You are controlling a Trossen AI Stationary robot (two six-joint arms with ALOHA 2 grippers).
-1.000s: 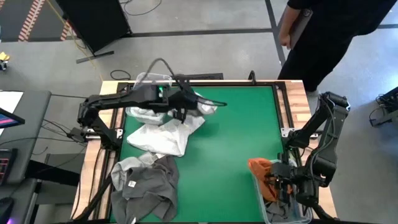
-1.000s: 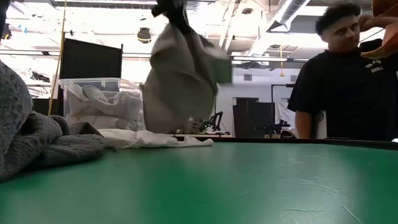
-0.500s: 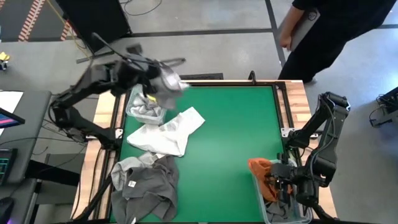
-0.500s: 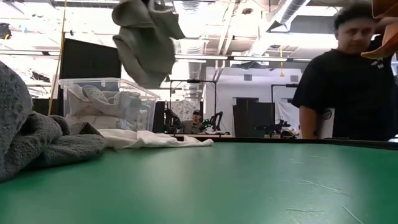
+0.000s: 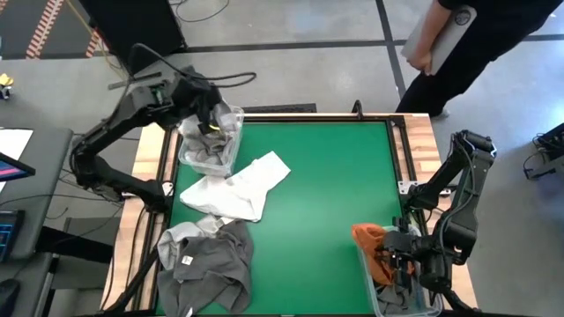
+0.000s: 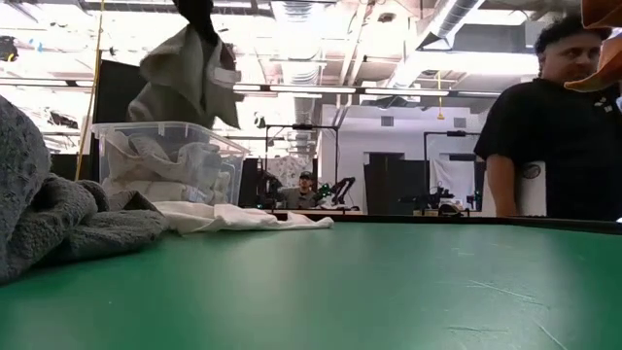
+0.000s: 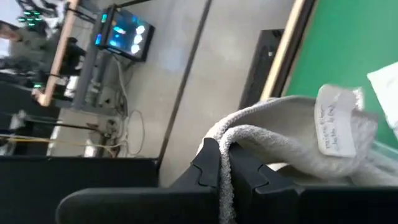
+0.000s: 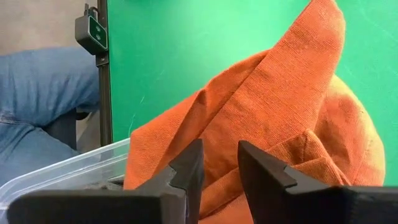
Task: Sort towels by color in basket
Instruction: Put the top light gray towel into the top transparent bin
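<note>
Left hand [image 7: 225,163] clamped on pale grey towel [image 6: 185,73] above far-left bin [image 6: 170,160] — early release drapes it over the rim; right hand [image 8: 217,165], part-open, grips the orange towel.

A pale grey towel [image 6: 188,73] hung above the clear bin; white [image 5: 236,187] and dark grey towels [image 5: 207,266] lay crumpled; an orange towel [image 5: 372,242] draped another bin.

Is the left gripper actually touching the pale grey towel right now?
Touching. The left wrist view shows the left gripper shut on a fold of the pale grey towel; the low view shows it hanging above the clear bin.
</note>
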